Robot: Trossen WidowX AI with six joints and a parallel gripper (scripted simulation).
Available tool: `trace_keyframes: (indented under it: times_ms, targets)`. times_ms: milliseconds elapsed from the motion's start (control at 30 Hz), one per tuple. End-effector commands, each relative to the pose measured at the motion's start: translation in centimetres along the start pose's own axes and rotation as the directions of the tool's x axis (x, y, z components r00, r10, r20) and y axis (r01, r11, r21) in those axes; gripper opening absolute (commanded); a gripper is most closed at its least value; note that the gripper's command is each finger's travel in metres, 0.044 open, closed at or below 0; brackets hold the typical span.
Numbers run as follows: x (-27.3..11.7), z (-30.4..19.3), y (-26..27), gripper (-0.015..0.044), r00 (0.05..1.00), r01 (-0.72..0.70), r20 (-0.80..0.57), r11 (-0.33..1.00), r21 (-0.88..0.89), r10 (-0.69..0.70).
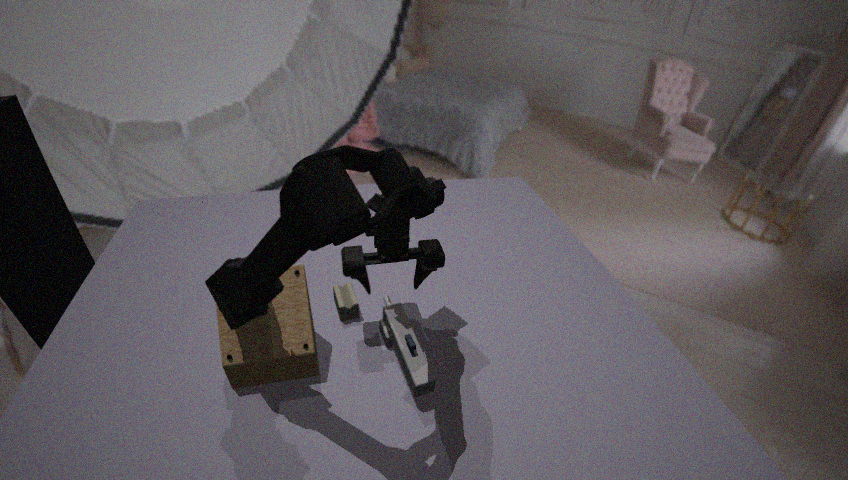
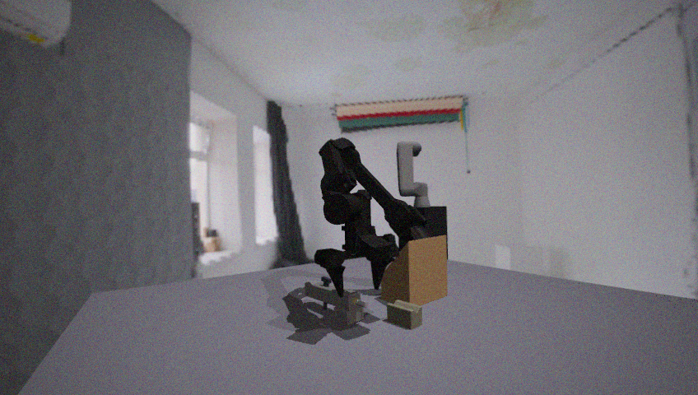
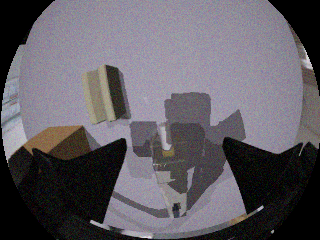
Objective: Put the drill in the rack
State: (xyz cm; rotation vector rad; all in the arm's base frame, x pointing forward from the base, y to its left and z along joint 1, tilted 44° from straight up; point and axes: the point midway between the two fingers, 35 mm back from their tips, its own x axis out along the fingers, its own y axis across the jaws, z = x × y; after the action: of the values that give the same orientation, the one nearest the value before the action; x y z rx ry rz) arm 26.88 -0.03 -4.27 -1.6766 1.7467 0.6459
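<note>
The claw [image 2: 358, 291] stands open at the long grey block [image 2: 327, 295], near the small grooved block [image 2: 403, 314] on the counter [image 2: 514, 337].

Base block [image 1: 300, 309] [image 2: 427, 269] [image 3: 59, 141]: wood-like, tan with visible mottled grain on the top face, matt. Arm [image 1: 321, 196] [image 2: 377, 188] and gripper [image 1: 392, 290] [image 2: 359, 292] [image 3: 176, 144]: black, matt, smooth-faced; plastic or painted metal, cannot tell which. Grooved rack [image 1: 345, 300] [image 2: 404, 314] [image 3: 104, 94] and long pale holder [image 1: 410, 356] [image 2: 327, 295] [image 3: 172, 192]: smooth, matt, plastic-looking; table top [image 1: 535, 356] [image 2: 514, 332] [image 3: 200, 45] matt, finely speckled, without gloss.
</note>
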Motion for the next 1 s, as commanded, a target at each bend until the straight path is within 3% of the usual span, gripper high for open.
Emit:
trace_keyframes:
  times_ms: [0, 967]
  targets:
    - [1.1, 1.2, 1.2, 0.0440, 1.000, -0.013, -0.002, 0.988, -0.152, 0.013]
    - [3.4, 0.6, 1.0, 0.0440, 1.000, -0.012, -0.001, 0.988, -0.153, 0.012]
